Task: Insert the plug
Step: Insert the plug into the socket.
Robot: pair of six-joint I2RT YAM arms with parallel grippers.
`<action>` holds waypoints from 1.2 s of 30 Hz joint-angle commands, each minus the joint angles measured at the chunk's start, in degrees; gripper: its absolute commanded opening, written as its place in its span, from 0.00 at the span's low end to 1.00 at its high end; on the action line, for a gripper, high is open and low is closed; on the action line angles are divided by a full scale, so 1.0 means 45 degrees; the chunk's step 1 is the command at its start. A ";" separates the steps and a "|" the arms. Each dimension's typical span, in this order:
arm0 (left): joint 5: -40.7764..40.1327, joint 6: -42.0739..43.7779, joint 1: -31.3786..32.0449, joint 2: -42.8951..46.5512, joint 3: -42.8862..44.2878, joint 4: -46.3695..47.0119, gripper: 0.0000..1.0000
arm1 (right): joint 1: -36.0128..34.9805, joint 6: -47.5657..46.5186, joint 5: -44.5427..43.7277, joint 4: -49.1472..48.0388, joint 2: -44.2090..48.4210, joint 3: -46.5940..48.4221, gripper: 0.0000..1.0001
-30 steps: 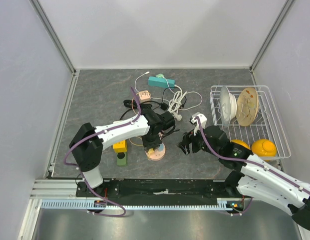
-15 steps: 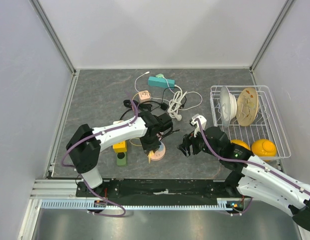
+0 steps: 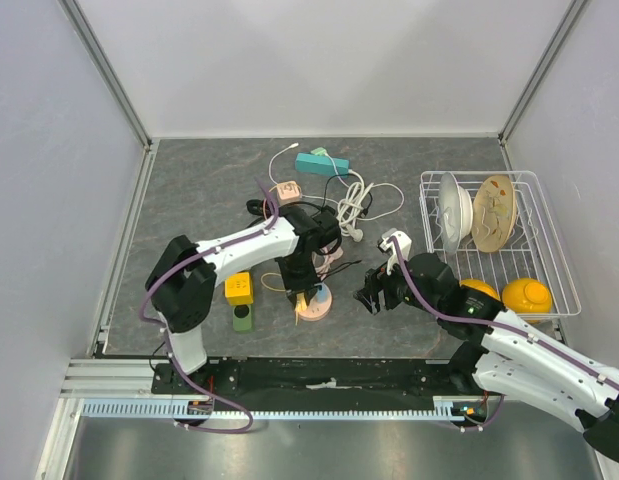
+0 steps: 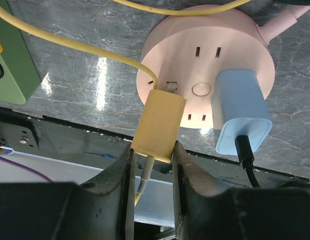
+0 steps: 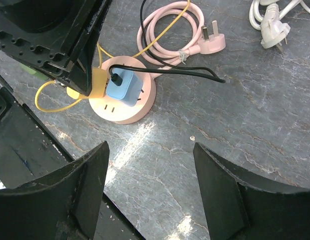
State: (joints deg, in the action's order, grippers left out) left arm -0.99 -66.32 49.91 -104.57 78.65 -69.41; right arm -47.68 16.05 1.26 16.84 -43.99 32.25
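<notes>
A round pink socket hub (image 4: 205, 60) lies on the dark stone table near its front edge; it also shows in the top view (image 3: 313, 303) and the right wrist view (image 5: 123, 107). A blue plug (image 4: 242, 112) with a black cord sits in it. My left gripper (image 4: 152, 160) is shut on a yellow plug (image 4: 159, 125) with a yellow cord; the plug's metal prongs touch a slot at the hub's left side. My right gripper (image 5: 149, 195) is open and empty over bare table, to the right of the hub (image 3: 374, 296).
A green and yellow block (image 3: 240, 302) lies left of the hub. Coiled pink cable with a plug (image 5: 175, 30), white cables (image 3: 357, 198) and a teal adapter (image 3: 321, 162) lie behind. A wire dish rack (image 3: 489, 240) with plates and yellow bowls stands at the right.
My left gripper has turned and shifted over the hub, bringing the yellow plug to the hub's left slot. The right arm has hardly moved.
</notes>
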 commanded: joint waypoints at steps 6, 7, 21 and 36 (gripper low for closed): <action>-0.1047 0.1808 -0.0290 -0.2308 0.0156 0.1518 0.02 | -0.0029 -0.0189 -0.0025 -0.0305 -0.0108 -0.0018 0.76; -0.1107 0.1906 -0.0310 -0.2308 0.0294 0.1479 0.03 | -0.0029 -0.0208 -0.0025 -0.0305 -0.0108 -0.0018 0.76; -0.1361 0.5576 -0.0818 -0.4924 0.4453 -0.1215 0.02 | -0.0029 -0.0072 -0.0162 -0.0227 -0.0147 0.0002 0.76; -0.1771 0.5266 -0.0291 -0.5882 0.4651 -0.0964 0.02 | -0.0029 0.0358 -0.0864 -0.0149 -0.0361 -0.0135 0.76</action>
State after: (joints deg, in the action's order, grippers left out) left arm -0.21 -42.63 47.51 -125.10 103.90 -89.47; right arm -47.68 16.69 -0.60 16.88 -45.23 32.25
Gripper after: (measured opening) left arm 0.339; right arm 0.756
